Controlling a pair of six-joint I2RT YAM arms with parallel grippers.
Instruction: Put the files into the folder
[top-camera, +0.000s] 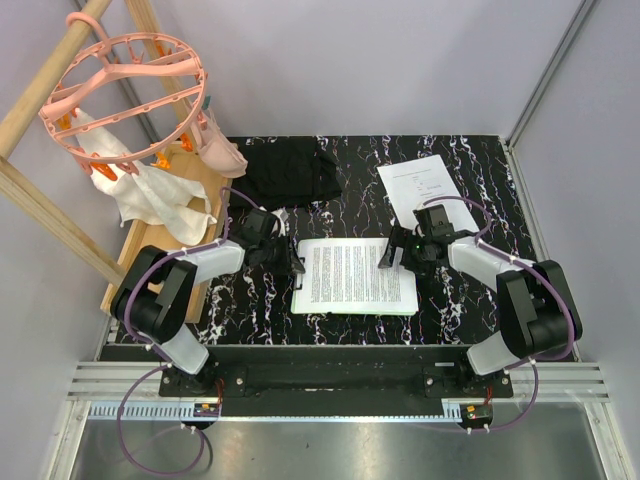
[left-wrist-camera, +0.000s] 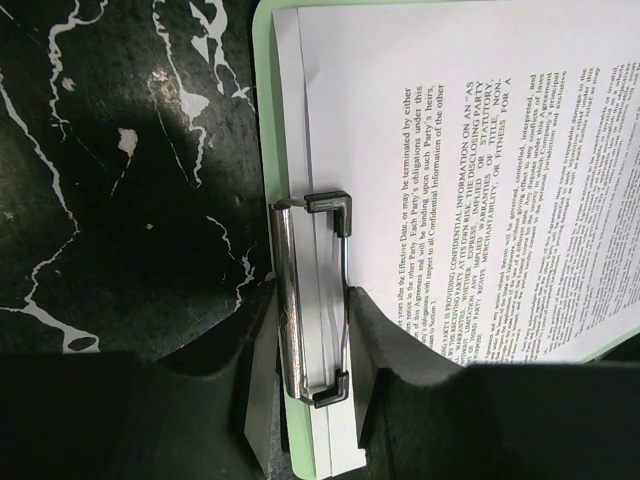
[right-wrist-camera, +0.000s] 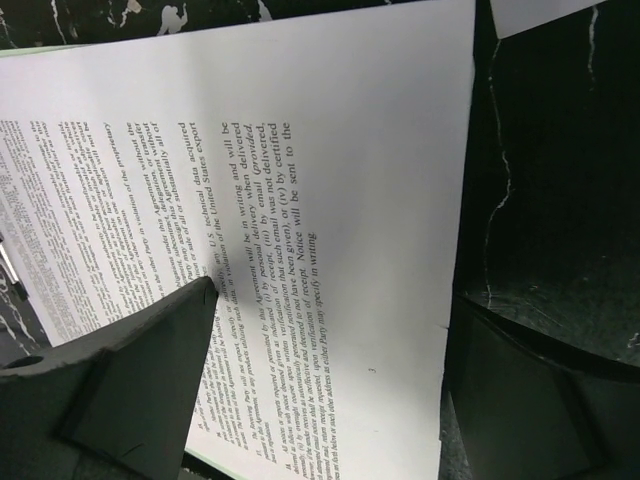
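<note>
This is a robotics lab test cell, not a home or office. Two robot arms, the left arm (top-camera: 165, 290) and the right arm (top-camera: 525, 310), are bolted to a slotted aluminium rail (top-camera: 570, 380) at the near edge of a black marble-patterned worktop (top-camera: 470, 160). Plain grey partition walls (top-camera: 400, 60) box it in, and purple cables (top-camera: 130, 440) loop loosely over a bare metal sheet (top-camera: 330, 445). The objects look like staged props: a pink peg hanger (top-camera: 125, 85) on a wooden frame (top-camera: 50, 215), a white cloth (top-camera: 165, 205), and printed paper sheets (top-camera: 355, 272) on a green clipboard (left-wrist-camera: 263, 150).
</note>
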